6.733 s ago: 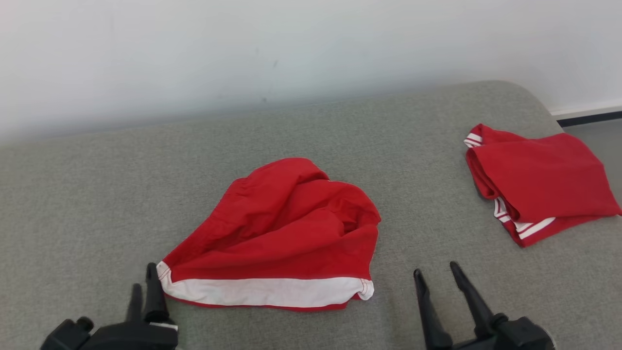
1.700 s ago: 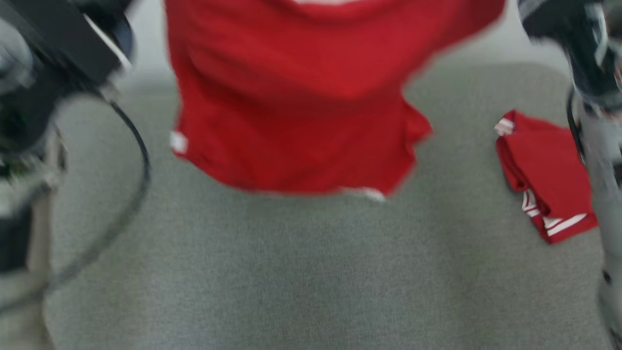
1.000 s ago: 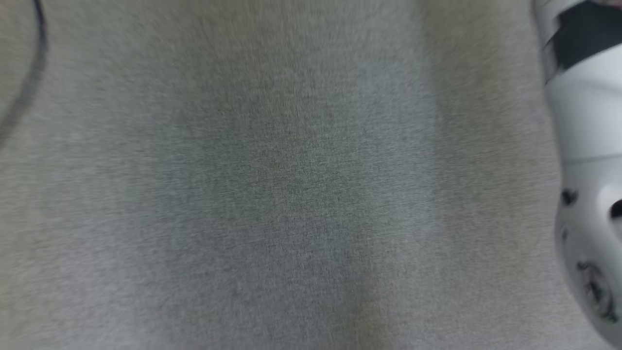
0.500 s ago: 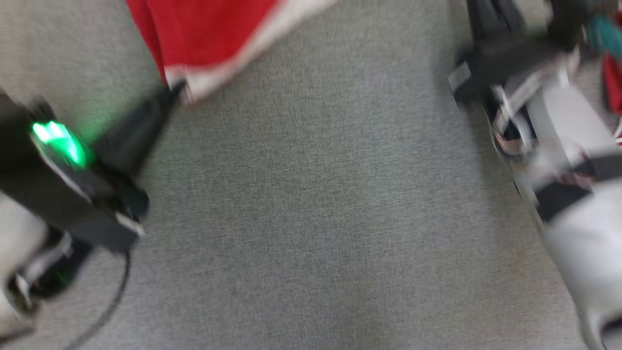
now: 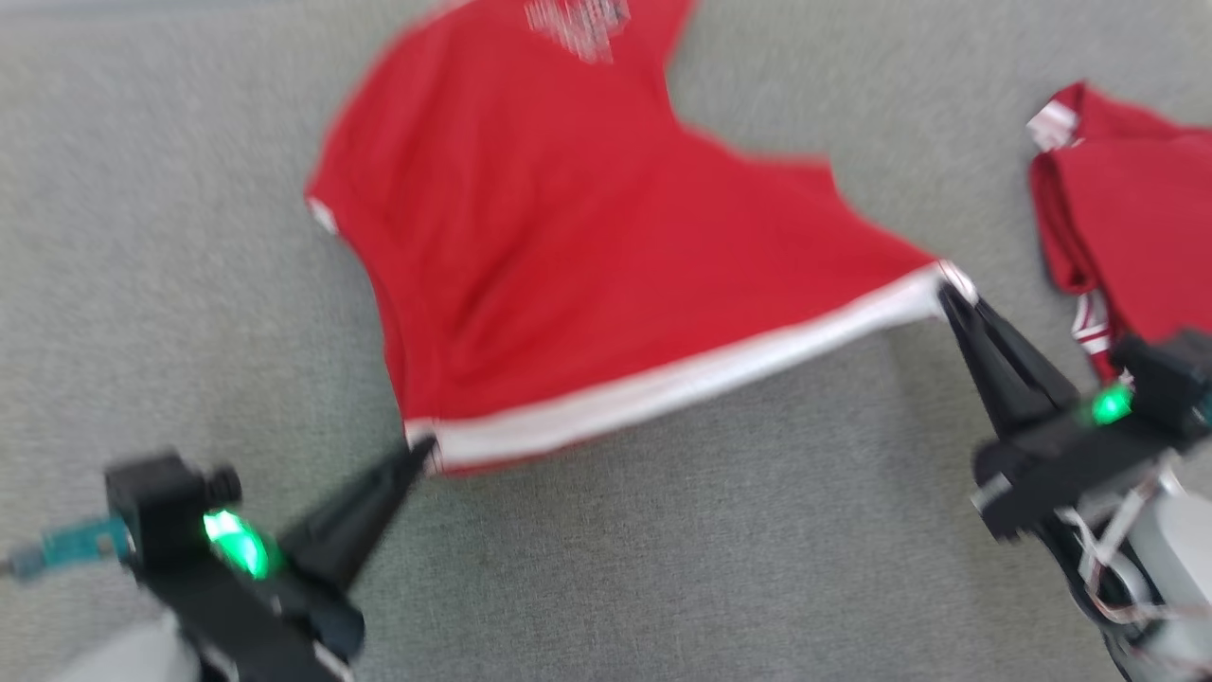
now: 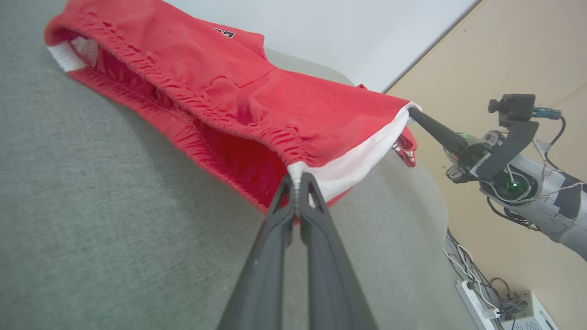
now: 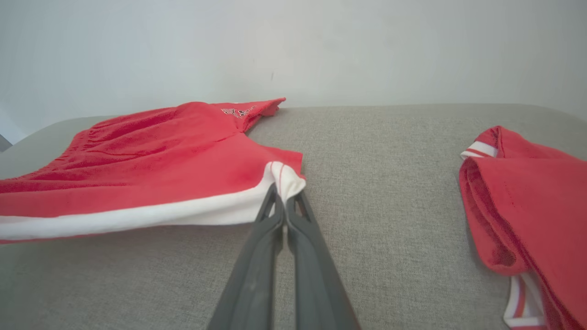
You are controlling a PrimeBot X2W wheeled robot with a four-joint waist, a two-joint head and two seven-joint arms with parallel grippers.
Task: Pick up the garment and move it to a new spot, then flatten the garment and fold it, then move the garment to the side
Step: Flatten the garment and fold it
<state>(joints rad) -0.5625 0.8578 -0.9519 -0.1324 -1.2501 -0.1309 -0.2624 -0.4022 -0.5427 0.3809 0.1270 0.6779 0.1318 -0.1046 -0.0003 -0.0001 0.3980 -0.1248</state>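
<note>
Gripping opposite hem corners, left pincer (image 5: 422, 449) and right pincer (image 5: 948, 292) hold the garment (image 5: 587, 265) stretched between.

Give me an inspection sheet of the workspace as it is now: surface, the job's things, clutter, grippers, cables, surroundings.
Surface: grey fabric pad, rounded at the far corner.
Job's things: red shorts spread out, white-banded edge stretched between both grippers.
Clutter: folded red garment at the robot's right, apart from the shorts.
Grippers: left gripper and right gripper, fingers shut on a corner of that edge each.
Cables: power strip with loose cables on the floor.
Surroundings: white wall, beige panel.
</note>
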